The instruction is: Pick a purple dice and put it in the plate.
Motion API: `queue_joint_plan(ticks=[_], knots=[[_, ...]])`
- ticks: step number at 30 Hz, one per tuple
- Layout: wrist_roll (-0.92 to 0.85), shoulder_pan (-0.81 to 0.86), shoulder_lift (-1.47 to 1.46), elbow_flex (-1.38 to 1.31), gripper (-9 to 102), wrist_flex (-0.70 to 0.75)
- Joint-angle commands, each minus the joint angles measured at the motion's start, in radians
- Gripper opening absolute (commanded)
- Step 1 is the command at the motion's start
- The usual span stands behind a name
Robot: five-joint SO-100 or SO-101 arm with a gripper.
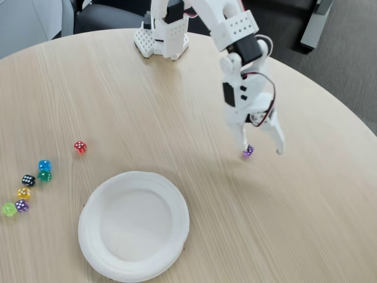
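We're looking at a round wooden table [177, 118] w/ the white arm [235, 35] reaching down from its base at the top edge toward the right-centre of the fixed view. The plate [134, 259], biggest thing after the arm, is sitting bottom-centre-left w/ nothing in it, well apart from the arm's tip. The gripper [263, 150] is hanging low over the table w/ its jaws spread moderately wide, one fingertip by the dice [248, 151] and the other out to the right; the dice is lying just at the left fingertip, and we can't tell if it's touching. We're judging this as the grasp step: fingers are bracketing the dice but not closing on it yet, and it's sitting off-centre in the gap. The next move is prob. calling for a small shift left so the dice sits between the tips, then a close, a lift, and a swing down-left to the plate. The risk, as we're reading it: a tiny cube can get nudged or flicked away by that near fingertip. Far left, other dice are sitting clear of all this: a red one [80, 147], then a cluster w/ blue [44, 165], green [45, 175], black [28, 180], yellow [23, 193], a second purple [22, 206] and a lime one [9, 209].
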Motion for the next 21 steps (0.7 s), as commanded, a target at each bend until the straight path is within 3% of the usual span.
queue_joint_plan(ticks=[1,11,21], knots=[[0.002,0.000,0.012,-0.015,26,-0.003],[0.071,0.003,0.009,-0.012,26,0.002],[0.089,0.003,0.009,-0.014,26,0.115]])
